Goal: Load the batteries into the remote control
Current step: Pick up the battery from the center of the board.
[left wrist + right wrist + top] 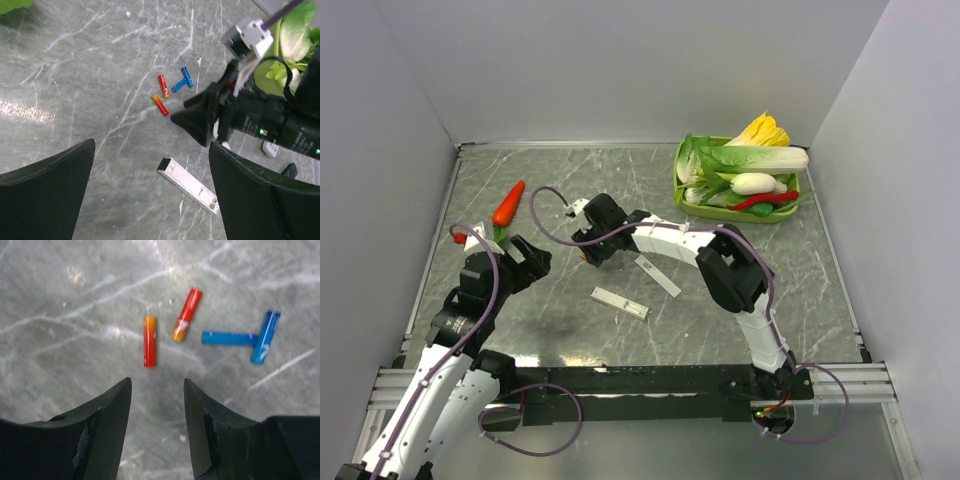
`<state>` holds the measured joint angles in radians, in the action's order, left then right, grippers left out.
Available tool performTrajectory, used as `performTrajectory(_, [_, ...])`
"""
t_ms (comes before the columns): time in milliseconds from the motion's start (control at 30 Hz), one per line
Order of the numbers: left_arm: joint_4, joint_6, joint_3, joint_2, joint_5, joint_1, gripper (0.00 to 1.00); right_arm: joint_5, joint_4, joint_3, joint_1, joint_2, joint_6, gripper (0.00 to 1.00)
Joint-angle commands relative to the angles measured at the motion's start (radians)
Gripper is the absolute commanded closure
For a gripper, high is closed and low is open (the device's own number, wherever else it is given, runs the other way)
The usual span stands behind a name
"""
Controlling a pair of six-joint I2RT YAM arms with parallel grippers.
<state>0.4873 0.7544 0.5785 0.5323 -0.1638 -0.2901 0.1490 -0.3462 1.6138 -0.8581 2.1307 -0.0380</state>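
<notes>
Two red-orange batteries [150, 340] [187, 314] lie side by side on the grey marble table, next to two blue ones lying in a T shape [250, 335]. They also show in the left wrist view [160, 105] [163, 82]. My right gripper [157, 385] is open and empty, hovering just short of the nearer battery; in the top view [592, 248] it covers them. The slim white remote control [620, 302] lies open side up [188, 184], with its white back cover [658, 275] beside it. My left gripper [533, 258] is open and empty [152, 145], above the table left of the remote.
A green tray [681, 180] of toy vegetables stands at the back right. A toy carrot [508, 203] lies at the back left, near the left arm. Grey walls close in the table on three sides.
</notes>
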Motion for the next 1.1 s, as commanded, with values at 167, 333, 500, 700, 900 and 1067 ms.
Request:
performTrajectory(167, [0.02, 0.005, 0.047, -0.017, 0.026, 0.003, 0.01, -0.035, -0.025, 0.147, -0.039, 0.104, -0.008, 0.48])
performTrajectory(333, [0.01, 0.003, 0.04, -0.017, 0.033, 0.003, 0.01, -0.077, -0.045, 0.15, -0.05, 0.127, -0.022, 0.5])
performTrajectory(500, [0.002, 0.008, 0.034, -0.017, 0.041, 0.003, 0.0, -0.1, -0.048, 0.138, -0.058, 0.136, -0.034, 0.58])
performTrajectory(700, [-0.004, 0.014, 0.029, -0.018, 0.047, 0.003, 0.01, -0.114, -0.013, 0.08, -0.062, 0.108, -0.034, 0.83])
performTrajectory(900, [-0.038, 0.04, 0.012, -0.025, 0.064, 0.003, 0.01, -0.068, 0.111, -0.069, -0.059, -0.041, 0.006, 1.0])
performTrajectory(1067, [-0.111, 0.088, -0.025, -0.026, 0.121, 0.003, 0.01, -0.008, 0.182, -0.198, -0.052, -0.217, 0.027, 1.0])
